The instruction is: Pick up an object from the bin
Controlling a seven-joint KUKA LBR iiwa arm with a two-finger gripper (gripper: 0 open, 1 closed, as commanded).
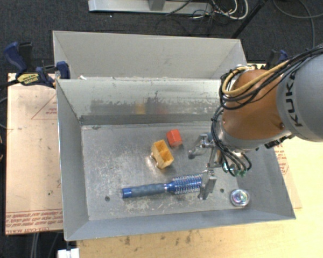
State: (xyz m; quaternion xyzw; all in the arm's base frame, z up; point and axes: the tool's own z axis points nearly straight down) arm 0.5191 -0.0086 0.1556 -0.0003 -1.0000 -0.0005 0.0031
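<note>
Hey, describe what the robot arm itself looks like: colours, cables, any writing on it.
The arm is a thick, rounded silver-grey link with black KUKA lettering. Its wrist wears a smooth, bulbous orange cover, and black and pale yellow cables loop over the top of it. Below sits a slim bare-metal end effector with a few thin wires beside it.

The grey metal bin point(113, 160) carries four things on its floor: a blue brush point(161, 188) lying near the front, a yellow block point(162, 153) and an orange block point(174, 137) mid-floor, and a shiny round disc point(239, 198) in the front right corner.
</note>
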